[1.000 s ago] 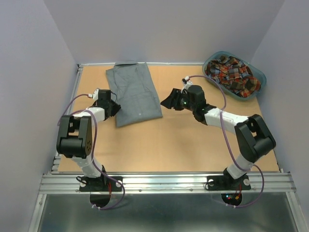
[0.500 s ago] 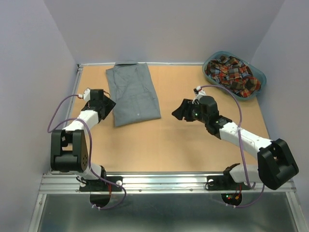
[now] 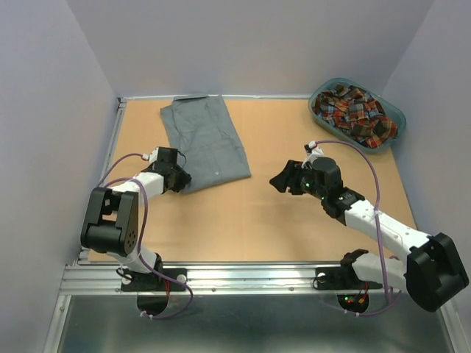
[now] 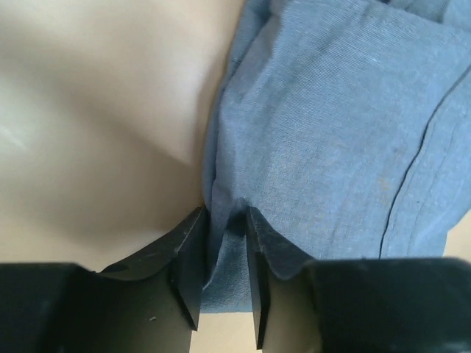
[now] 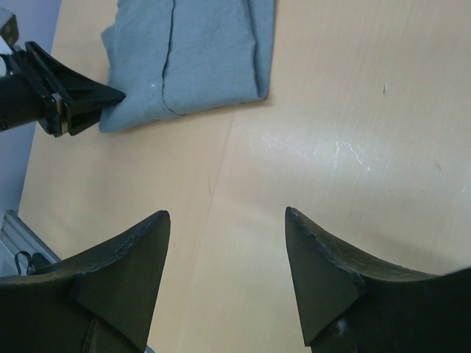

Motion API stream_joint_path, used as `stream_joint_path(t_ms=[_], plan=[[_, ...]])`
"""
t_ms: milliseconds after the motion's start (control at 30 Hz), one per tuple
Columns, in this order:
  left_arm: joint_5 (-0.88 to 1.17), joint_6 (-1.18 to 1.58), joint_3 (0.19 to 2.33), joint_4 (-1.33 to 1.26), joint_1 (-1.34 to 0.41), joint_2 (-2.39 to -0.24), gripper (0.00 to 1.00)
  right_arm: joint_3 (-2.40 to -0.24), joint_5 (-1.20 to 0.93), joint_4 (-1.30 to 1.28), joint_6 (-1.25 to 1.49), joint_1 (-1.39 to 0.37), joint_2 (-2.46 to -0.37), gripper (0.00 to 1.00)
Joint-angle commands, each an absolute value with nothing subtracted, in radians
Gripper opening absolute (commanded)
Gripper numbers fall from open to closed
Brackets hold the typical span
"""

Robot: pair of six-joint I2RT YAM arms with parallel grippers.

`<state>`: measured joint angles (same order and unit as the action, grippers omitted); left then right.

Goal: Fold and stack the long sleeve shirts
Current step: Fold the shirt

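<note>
Grey shirt (image 3: 208,143) lay folded on the worktop (image 3: 243,220). Left claw (image 4: 225,220) was closing on its corner; right claw (image 5: 226,213) hung spread.

We log grey shirt (image 4: 331,132): matt woven cloth, fine weave, stitched seams. Plaid shirt (image 3: 352,112): soft matt cloth. Basket (image 3: 398,118): teal plastic, slight gloss. Table (image 3: 257,220): smooth wood-look board, faint sheen, light scuffs. Left gripper (image 4: 224,220) and right gripper (image 5: 226,213): black matt plastic, right one's edges rough. Front rail (image 3: 257,278): brushed metal.
</note>
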<state>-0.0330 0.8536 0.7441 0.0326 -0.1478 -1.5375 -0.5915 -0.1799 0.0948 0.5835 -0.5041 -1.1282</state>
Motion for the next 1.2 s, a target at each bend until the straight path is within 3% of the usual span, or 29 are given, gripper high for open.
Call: stream_joint_path(t_ms=[0, 133, 200, 267, 333, 400, 533, 667, 833, 1033, 1167], plan=[[0.04, 0.937, 0.712, 0.048, -0.287, -1.591, 0.36, -0.565, -0.138, 0.109, 0.588, -0.5, -1.086, 0.69], [0.112, 1.167, 0.671, -0.056, -0.492, -1.592, 0.32, -0.563, -0.094, 0.101, 0.575, -0.5, -1.055, 0.69], [0.169, 1.362, 0.618, -0.199, -0.575, -1.585, 0.36, -0.566, -0.045, 0.087, 0.56, -0.5, -1.037, 0.69], [0.178, 1.46, 0.612, -0.312, -0.707, -1.588, 0.45, -0.569, 0.0, 0.072, 0.545, -0.5, -1.025, 0.7], [0.167, 1.496, 0.647, -0.315, -0.794, -1.592, 0.6, -0.572, 0.05, 0.064, 0.54, -0.5, -1.022, 0.71], [0.138, 1.471, 0.699, -0.284, -0.816, -1.576, 0.69, -0.578, 0.066, 0.051, 0.531, -0.5, -1.029, 0.72], [-0.027, 1.351, 0.781, -0.084, -0.807, -1.467, 0.77, -0.598, 0.046, 0.032, 0.532, -0.5, -1.064, 0.73], [-0.185, 1.185, 0.834, 0.095, -0.715, -1.387, 0.77, -0.609, 0.008, 0.031, 0.535, -0.5, -1.11, 0.73], [-0.232, 0.925, 0.896, 0.115, -0.474, -1.39, 0.67, -0.655, -0.133, 0.032, 0.531, -0.5, -1.207, 0.73], [-0.195, 0.718, 1.188, 0.199, -0.325, -1.67, 0.59, -0.725, -0.186, 0.037, 0.526, -0.512, -1.339, 0.69], [-0.178, 0.71, 1.311, 0.212, -0.284, -1.841, 0.5, -0.749, -0.161, 0.038, 0.531, -0.517, -1.373, 0.59]])
